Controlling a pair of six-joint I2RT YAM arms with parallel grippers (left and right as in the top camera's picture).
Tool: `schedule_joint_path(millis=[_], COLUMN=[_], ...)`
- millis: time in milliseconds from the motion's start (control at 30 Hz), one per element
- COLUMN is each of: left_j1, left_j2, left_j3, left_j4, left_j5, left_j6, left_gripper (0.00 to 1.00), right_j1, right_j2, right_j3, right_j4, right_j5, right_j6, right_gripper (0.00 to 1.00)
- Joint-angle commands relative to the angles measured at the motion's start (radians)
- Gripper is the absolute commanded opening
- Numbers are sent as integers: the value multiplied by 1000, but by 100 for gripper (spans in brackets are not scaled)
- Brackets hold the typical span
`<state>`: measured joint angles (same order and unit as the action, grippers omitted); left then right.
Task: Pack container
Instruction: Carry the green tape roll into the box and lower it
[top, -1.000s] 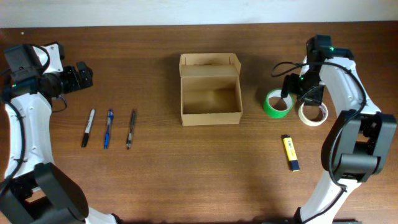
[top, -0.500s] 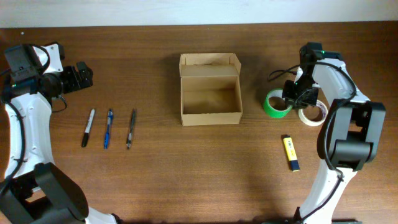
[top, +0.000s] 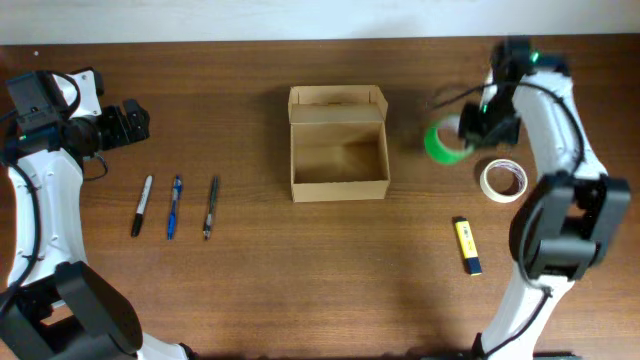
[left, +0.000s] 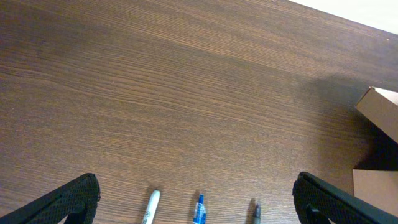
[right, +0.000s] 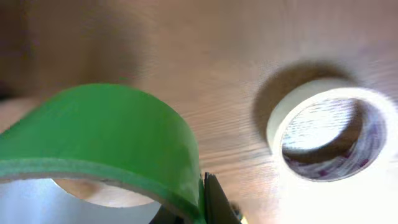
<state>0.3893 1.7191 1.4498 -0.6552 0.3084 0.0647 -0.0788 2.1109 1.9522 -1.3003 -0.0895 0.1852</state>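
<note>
The box (top: 338, 188) is open on top, its lid flap (top: 338, 100) upright along the 12 o'clock edge, with bare table (top: 340, 270) at 6 o'clock. At 3 o'clock the green tape (top: 443, 143), in the right gripper (top: 466, 128), is apart from the box, with the white roll (top: 503, 179) beyond at 4 o'clock. Pens (top: 175, 206) lie well off at 9 o'clock.

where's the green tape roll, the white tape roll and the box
green tape roll (top: 433, 146), overhead view, left side of its ring
white tape roll (top: 487, 182), overhead view, left side of its ring
box (top: 340, 160), overhead view, bare floor inside
</note>
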Motion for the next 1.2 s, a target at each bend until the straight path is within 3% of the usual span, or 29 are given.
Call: schedule_joint_path(millis=[0,233,367,533,1167], left_j1=[5,5,5,5,5], left_j2=[10,10,10,10,10], left_j3=[14,14,14,14,14], left_j4=[-1,-1,-1,-1,-1], left_j5=[17,17,17,17,17], left_j6=[19,19,19,19,19], left_gripper=[99,99,99,99,99], right_j1=[105,386,485,538,563], right_j2=[-165,-189,-136,-43,238], right_j3=[182,286,282,282,282], right_j4=[-34,2,19,37,33], right_j5=[-61,-57,-55,25,-27], right_j6=[-100,-545,-669,-687,-677], right_gripper=[4,4,4,4,4])
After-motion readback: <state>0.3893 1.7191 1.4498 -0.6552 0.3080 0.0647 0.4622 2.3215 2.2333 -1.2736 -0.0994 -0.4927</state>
